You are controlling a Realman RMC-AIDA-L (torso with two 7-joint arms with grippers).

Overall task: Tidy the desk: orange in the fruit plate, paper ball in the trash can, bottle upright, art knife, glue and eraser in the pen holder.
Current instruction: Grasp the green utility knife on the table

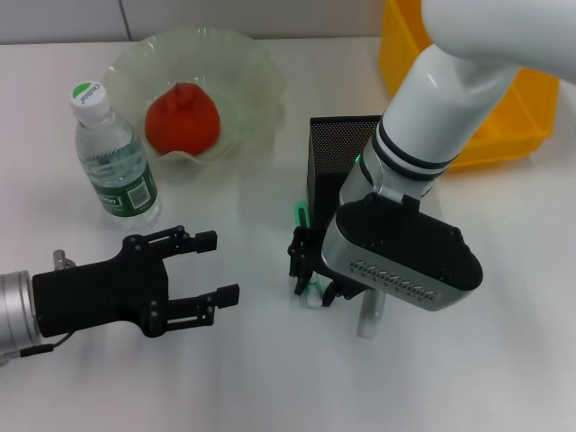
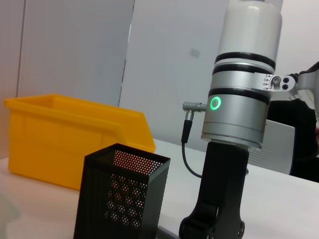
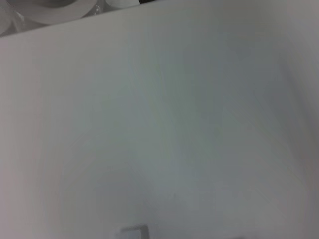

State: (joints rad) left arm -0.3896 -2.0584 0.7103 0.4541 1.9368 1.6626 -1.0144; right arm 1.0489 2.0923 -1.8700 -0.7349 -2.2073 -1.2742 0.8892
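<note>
On the white desk (image 1: 504,270), the right gripper (image 1: 304,270) is closing around the slim white-and-green art knife (image 1: 302,236).

Orange (image 1: 183,118) in fruit plate (image 1: 256,67) (bottle (image 1: 113,157) upright beside).

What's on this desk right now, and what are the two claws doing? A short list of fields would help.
orange: in the fruit plate
bottle: upright, left of the plate
pen holder: mid-desk, in front of the trash can
art knife: at the right gripper, just in front of the pen holder
right gripper: low over the desk, at the knife
left gripper: open, empty, near the bottle
</note>
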